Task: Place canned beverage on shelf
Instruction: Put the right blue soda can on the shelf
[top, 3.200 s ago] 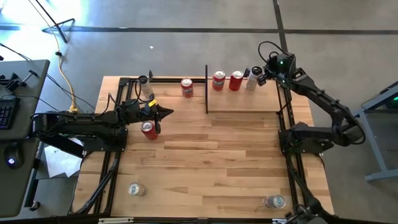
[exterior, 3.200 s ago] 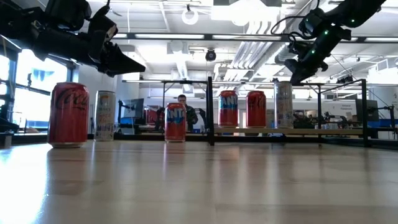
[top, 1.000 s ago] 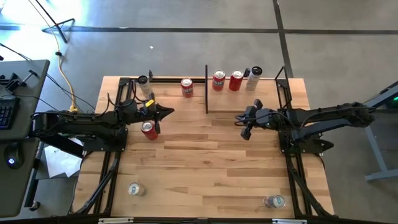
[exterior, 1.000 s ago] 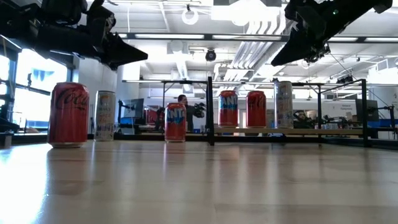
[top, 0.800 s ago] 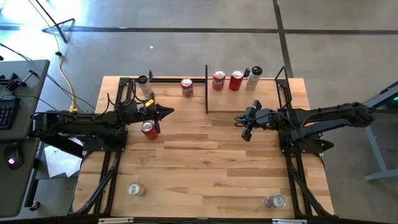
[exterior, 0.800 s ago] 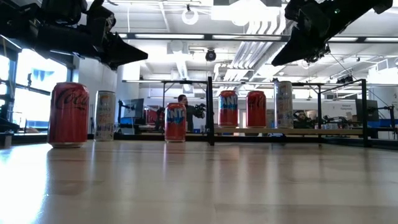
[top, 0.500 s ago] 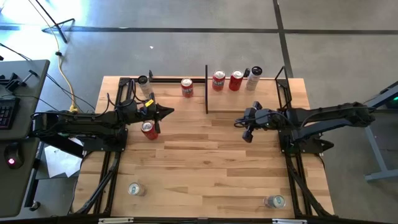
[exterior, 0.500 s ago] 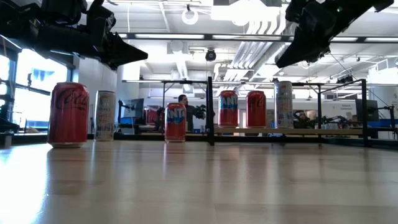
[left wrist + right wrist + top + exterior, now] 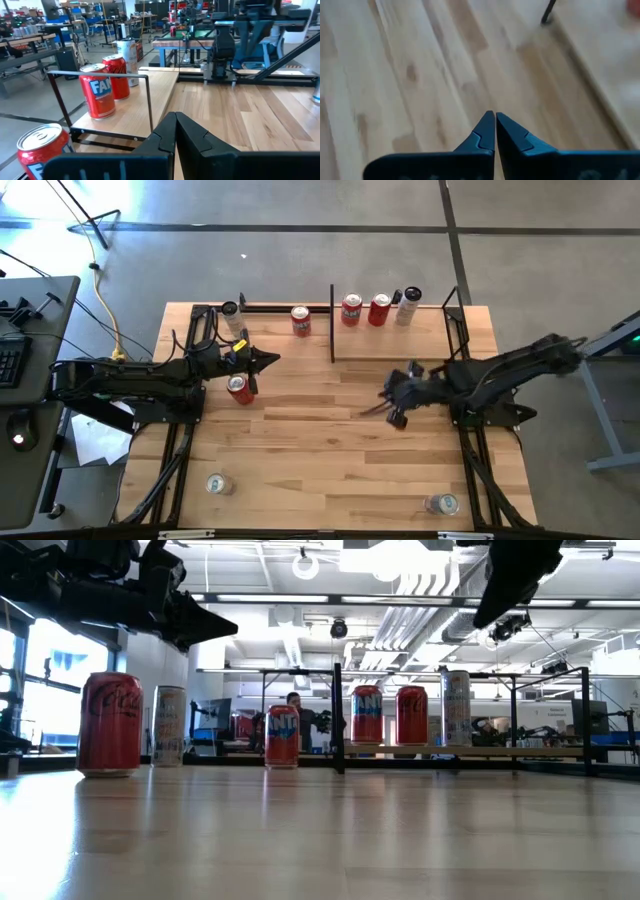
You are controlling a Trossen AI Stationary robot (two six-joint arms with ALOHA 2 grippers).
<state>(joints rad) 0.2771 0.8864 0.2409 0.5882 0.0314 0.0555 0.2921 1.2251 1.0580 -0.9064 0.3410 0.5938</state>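
- On the pale, smooth wooden shelf board with thin black posts [image 9: 400,340] stand two red cans [image 9: 351,309] and a white can [image 9: 407,306] (all upright); another red can [image 9: 301,320] stands just outside it
- right gripper [image 9: 392,408] hangs over the plank tabletop [image 9: 320,460] below the shelf, fingers together, empty
- left gripper [image 9: 270,360] hovers beside a red cola can [image 9: 238,388], tips together

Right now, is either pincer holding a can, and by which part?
No. The left pincer and the right pincer are both shut on nothing, clear of every can.
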